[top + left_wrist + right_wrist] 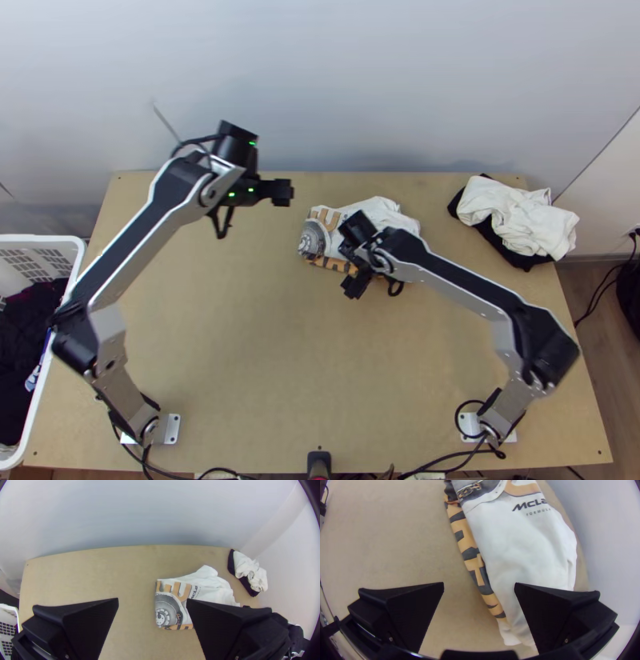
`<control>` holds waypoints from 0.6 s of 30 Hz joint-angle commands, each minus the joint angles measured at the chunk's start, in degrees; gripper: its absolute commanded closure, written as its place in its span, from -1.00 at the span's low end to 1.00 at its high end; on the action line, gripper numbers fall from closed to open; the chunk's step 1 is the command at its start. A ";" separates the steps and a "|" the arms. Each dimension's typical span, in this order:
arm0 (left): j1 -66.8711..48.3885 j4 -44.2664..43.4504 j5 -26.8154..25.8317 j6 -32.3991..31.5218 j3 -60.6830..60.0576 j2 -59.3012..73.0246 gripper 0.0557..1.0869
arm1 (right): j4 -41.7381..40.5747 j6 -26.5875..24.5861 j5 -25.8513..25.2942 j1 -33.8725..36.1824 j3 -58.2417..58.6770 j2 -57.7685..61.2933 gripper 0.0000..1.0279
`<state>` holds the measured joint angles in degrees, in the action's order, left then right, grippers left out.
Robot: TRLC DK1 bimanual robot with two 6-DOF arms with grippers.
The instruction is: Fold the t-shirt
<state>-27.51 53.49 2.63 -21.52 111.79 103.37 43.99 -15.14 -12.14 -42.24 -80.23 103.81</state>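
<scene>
The white t-shirt (382, 213), with an orange and grey print, lies folded into a compact, slightly rumpled bundle at the table's back middle. My left gripper (282, 192) is off the bundle's left side near the back edge; in the left wrist view its fingers stand wide apart, so that gripper (152, 603) is open. Over the bundle's near edge is my right gripper (352, 286), partly covering the shirt. In the right wrist view, this gripper (479, 588) is open above the shirt (520, 546), its fingers apart with nothing held.
A white garment (520, 214) on a black one (524, 260) lies bunched at the table's back right corner. A white basket (78, 260) with dark clothes stands left of the table (272, 376). A wall rises behind the table.
</scene>
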 commanded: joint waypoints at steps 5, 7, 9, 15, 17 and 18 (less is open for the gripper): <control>2.55 0.38 0.00 0.86 -5.44 -5.02 -0.92 | -4.52 -2.62 -3.77 0.31 -3.01 8.60 -0.92; 2.63 0.38 0.00 0.78 -5.70 -5.11 -0.92 | -5.75 -2.53 -4.56 0.93 -3.09 9.04 -0.92; 2.63 0.29 0.00 0.69 -6.14 -5.20 -0.92 | -8.22 -2.35 -4.91 1.55 -2.57 8.95 -0.92; 2.55 0.29 0.00 0.42 -6.85 -5.46 -0.92 | -9.71 -2.18 -5.70 3.04 -2.39 10.71 -0.47; 2.55 0.29 0.00 0.42 -6.93 -5.55 -0.92 | -10.15 -2.27 -6.23 3.57 -2.22 11.77 -0.09; 2.63 0.29 0.00 0.34 -6.93 -5.64 -0.92 | -10.68 -2.27 -6.40 3.83 -1.86 12.03 0.03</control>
<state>-25.06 53.84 2.63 -20.86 105.54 98.26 35.46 -17.41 -17.21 -39.97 -82.65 113.38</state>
